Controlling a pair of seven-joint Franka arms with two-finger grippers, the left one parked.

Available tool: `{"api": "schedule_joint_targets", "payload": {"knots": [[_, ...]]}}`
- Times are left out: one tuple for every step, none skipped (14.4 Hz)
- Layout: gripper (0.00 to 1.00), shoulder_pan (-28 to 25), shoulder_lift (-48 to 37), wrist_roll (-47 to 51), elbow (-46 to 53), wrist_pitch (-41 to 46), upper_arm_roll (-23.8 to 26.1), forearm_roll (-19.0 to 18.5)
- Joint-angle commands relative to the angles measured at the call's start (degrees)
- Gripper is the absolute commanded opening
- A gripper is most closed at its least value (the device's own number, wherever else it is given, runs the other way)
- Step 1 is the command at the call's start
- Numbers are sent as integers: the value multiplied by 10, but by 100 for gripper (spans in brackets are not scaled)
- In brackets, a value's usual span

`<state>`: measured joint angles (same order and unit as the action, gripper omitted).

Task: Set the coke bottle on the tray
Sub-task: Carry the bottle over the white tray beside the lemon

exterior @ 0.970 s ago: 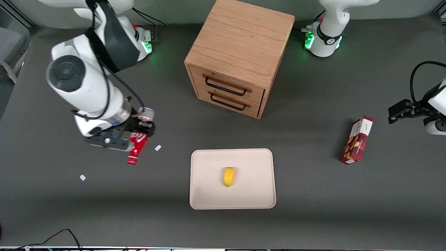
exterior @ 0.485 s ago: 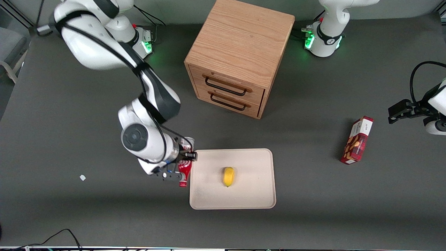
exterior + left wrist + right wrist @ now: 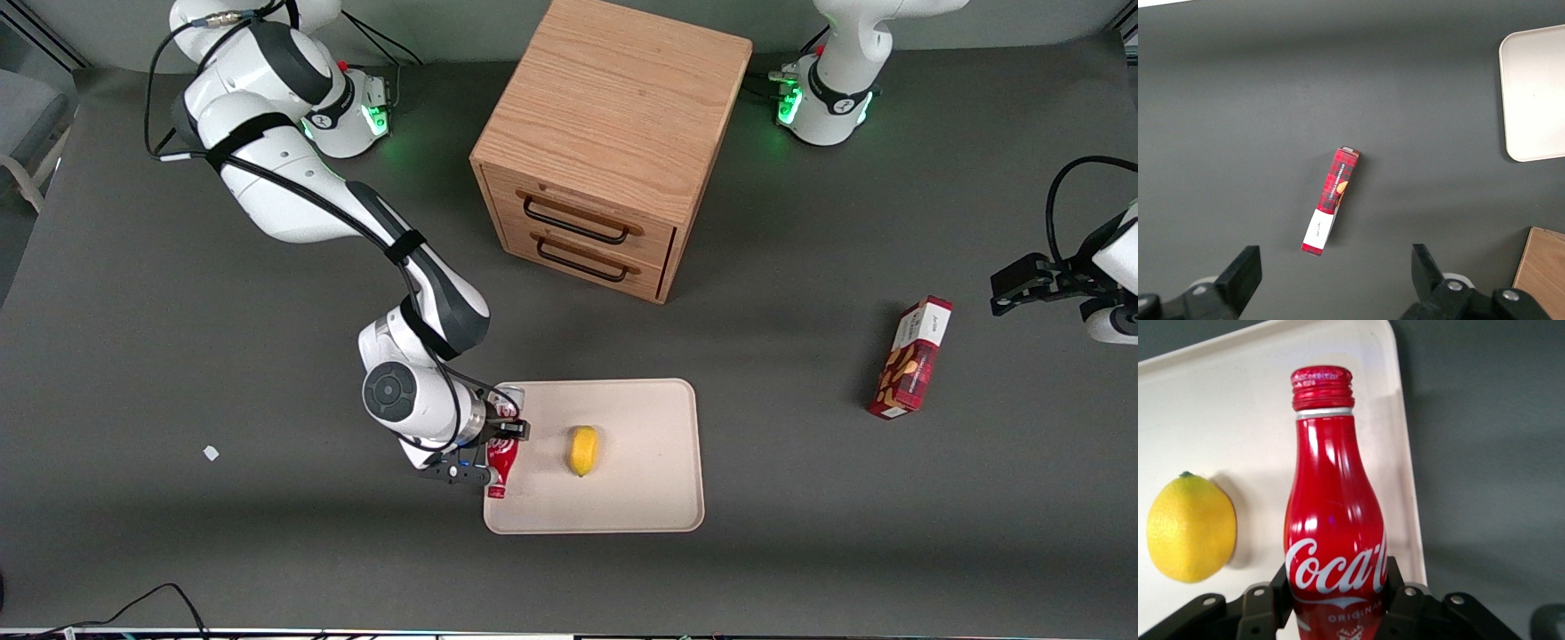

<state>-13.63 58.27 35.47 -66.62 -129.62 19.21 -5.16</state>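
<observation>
My right gripper is shut on the coke bottle, a slim red bottle with white script, and holds it just above the edge of the tray that lies toward the working arm's end. In the right wrist view the black fingers press on both sides of the coke bottle at its lettered body, and the red cap points out over the cream tray. The gripper grips the bottle's lower part.
A yellow lemon lies on the middle of the tray, close beside the bottle. The wooden drawer cabinet stands farther from the front camera. A red snack box lies toward the parked arm's end. A small white scrap rests on the table.
The right arm has carried the coke bottle from the working arm's end of the table toward the tray. The bottle now hangs over the tray's edge, nearer the lemon.
</observation>
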Motion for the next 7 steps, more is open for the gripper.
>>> {"api": "schedule_joint_targets", "payload": {"knots": [[0, -8, 18, 12, 26, -12, -7, -5], [1, -8, 18, 12, 26, -12, -10, -5], [99, -8, 18, 11, 25, -14, -12, -5], [100, -11, 18, 11, 25, -26, -13, -6], [100, -16, 17, 12, 24, -28, -13, -7], [100, -16, 16, 13, 24, -28, -13, -11], [100, -16, 16, 13, 22, -28, -13, -12]]}}
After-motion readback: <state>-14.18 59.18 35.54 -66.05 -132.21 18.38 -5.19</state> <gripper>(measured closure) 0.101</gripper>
